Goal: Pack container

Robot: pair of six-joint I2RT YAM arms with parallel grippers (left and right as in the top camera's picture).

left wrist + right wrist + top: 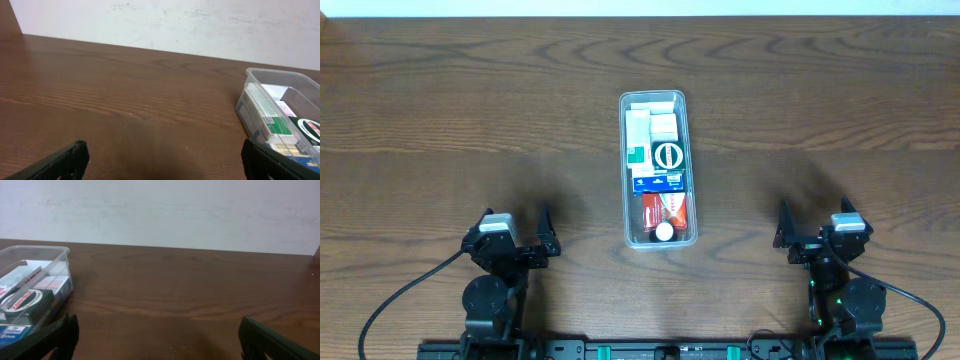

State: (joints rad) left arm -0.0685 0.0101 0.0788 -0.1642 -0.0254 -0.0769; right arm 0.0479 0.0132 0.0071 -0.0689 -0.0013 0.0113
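The container point(624, 170) is a long clear plastic bin at the middle of the table, filled with several small boxes: white ones at the far end, green and blue ones in the middle, a red one at the near end. It also shows in the left wrist view point(260, 75) at the right and in the right wrist view point(55, 255) at the left. My left gripper point(515, 240) is open and empty near the front left. My right gripper point(817, 238) is open and empty near the front right. Both are well apart from the container.
The brown wooden table point(470, 110) runs to a white wall at the back. Black cables trail from both grippers at the front edge.
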